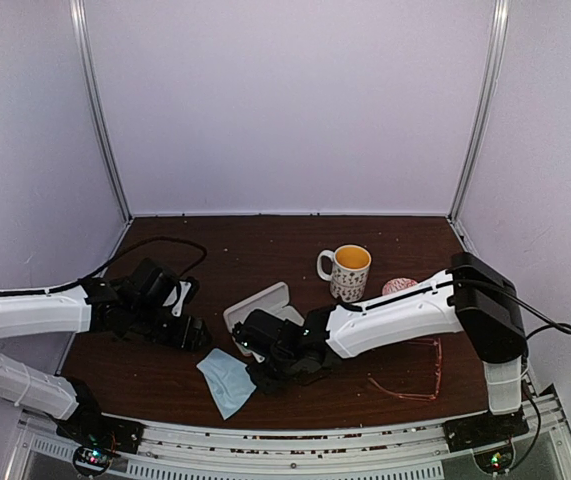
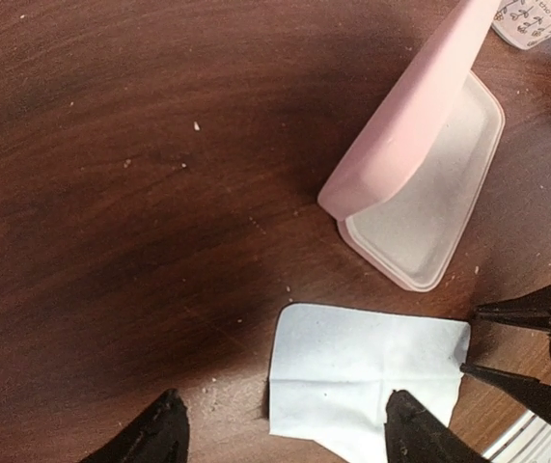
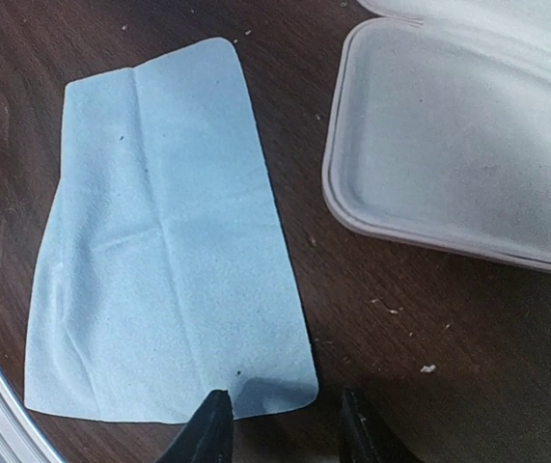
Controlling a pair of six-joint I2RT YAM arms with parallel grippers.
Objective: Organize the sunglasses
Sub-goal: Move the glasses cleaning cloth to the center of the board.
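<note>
The reddish-pink wire sunglasses [image 1: 405,391] lie on the table at the front right, under my right arm's forearm; neither wrist view shows them. The pink case [image 1: 260,305] stands open in the middle, also seen in the left wrist view [image 2: 420,193] and the right wrist view [image 3: 468,145]. A light blue cloth [image 1: 227,380] lies flat in front of it. My right gripper [image 1: 263,372] is open, low over the cloth's corner [image 3: 275,386], its fingers either side of that corner [image 3: 283,434]. My left gripper [image 1: 193,335] is open and empty above the cloth's left part [image 2: 289,439].
A white mug [image 1: 348,272] with a yellow inside stands behind the case. A small pink patterned thing [image 1: 398,286] sits right of the mug. The metal table rail [image 1: 315,440] runs along the front edge. My right gripper's black fingertips [image 2: 521,313] show in the left wrist view.
</note>
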